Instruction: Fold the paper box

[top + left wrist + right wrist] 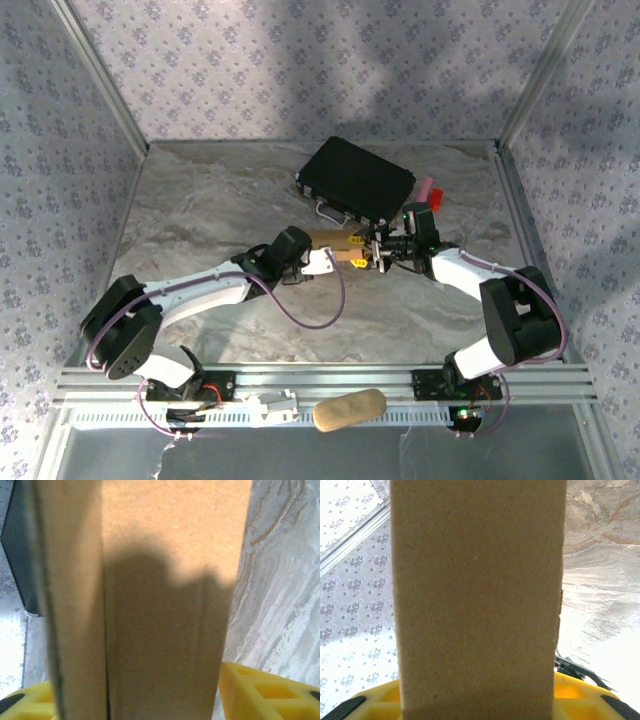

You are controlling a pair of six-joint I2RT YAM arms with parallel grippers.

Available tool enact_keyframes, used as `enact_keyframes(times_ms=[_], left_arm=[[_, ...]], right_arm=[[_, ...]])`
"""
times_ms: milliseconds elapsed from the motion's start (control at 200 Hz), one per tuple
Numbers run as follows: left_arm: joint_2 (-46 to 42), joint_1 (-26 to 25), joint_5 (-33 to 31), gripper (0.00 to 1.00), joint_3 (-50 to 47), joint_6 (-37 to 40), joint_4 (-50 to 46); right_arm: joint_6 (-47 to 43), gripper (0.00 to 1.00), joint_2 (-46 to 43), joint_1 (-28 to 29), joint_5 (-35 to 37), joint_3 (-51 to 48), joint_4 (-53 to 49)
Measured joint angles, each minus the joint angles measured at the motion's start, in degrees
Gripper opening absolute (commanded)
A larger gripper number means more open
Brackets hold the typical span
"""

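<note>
Looks well along: paper box (338,246) (355,252) mid-table, just before the black case (355,180), folded to a flat slab, clamped in the right gripper (383,252), straddled by the left gripper, pinching or not hard to tell, one seam probably wanting tucking.

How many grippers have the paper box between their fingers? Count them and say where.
2. The left gripper straddles the paper box at its left end, the right gripper at its right end, just in front of the black case.
</note>
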Motion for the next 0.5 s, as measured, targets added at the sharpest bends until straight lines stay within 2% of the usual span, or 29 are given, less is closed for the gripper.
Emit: enact_keyframes(times_ms=[160,500], left_arm=[[0.02,0.15,0.22,0.47,0.35,-0.44,-0.13],[0.00,0.20,2.58,0.43,3.08,-1.29,-5.16]], right_arm=[[-0.44,0.38,0.00,-0.15,-0.09,0.00,-0.28],[-1.44,0.58,-0.02,-0.44,-0.37,0.00,-2.10]])
